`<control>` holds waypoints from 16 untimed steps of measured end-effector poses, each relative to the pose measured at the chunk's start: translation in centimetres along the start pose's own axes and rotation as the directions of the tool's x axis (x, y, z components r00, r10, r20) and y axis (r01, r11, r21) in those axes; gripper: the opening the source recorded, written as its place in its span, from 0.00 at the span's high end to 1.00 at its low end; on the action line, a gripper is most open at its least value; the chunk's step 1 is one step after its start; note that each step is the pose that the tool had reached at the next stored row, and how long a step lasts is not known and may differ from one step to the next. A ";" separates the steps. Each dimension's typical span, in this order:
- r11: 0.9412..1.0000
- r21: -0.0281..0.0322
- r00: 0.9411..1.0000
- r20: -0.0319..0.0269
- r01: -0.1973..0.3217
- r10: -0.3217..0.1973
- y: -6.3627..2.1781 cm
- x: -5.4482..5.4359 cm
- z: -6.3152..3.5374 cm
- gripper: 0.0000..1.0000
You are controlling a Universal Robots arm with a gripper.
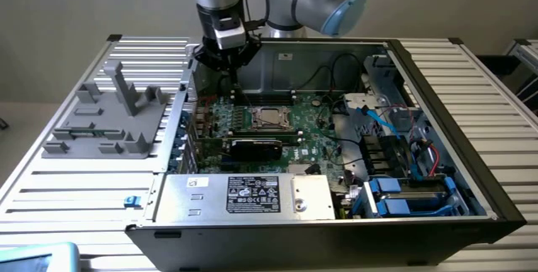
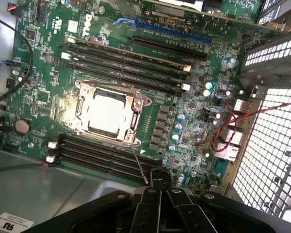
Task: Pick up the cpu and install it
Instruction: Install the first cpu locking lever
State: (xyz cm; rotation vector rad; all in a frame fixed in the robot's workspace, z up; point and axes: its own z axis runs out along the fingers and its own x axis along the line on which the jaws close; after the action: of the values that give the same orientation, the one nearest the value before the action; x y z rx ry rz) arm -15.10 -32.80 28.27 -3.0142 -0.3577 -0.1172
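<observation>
Jaws closed on nothing, my gripper hangs above the motherboard's edge. The cpu sits in its socket. It is probably light, stiff and fragile, best held by its rim.

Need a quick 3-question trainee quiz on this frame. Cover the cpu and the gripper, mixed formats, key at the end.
1. True or false: the gripper is holding the cpu.
2. Multiple choice: where does the cpu sit?
A) on the grey fixture outside the case
B) inside the socket frame on the motherboard
C) on top of the labelled silver box
3. Fill in the blank: the gripper's jaws are ____.

Key: 1 false, since it hangs empty above the board, apart from the chip; 2 B; 3 shut.
</observation>
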 end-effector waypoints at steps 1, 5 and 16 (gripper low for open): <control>1.000 0.004 1.000 -0.001 0.000 0.000 -0.13 0.0 0.12 0.89; 1.000 0.012 1.000 -0.003 -0.001 0.001 -0.34 -0.1 0.79 0.89; 0.999 0.036 1.000 -0.009 -0.002 0.003 -0.24 -0.4 2.47 0.89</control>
State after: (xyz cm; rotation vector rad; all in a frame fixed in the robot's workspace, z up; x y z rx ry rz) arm -15.35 -32.38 25.81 -2.9774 -0.3515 -0.1228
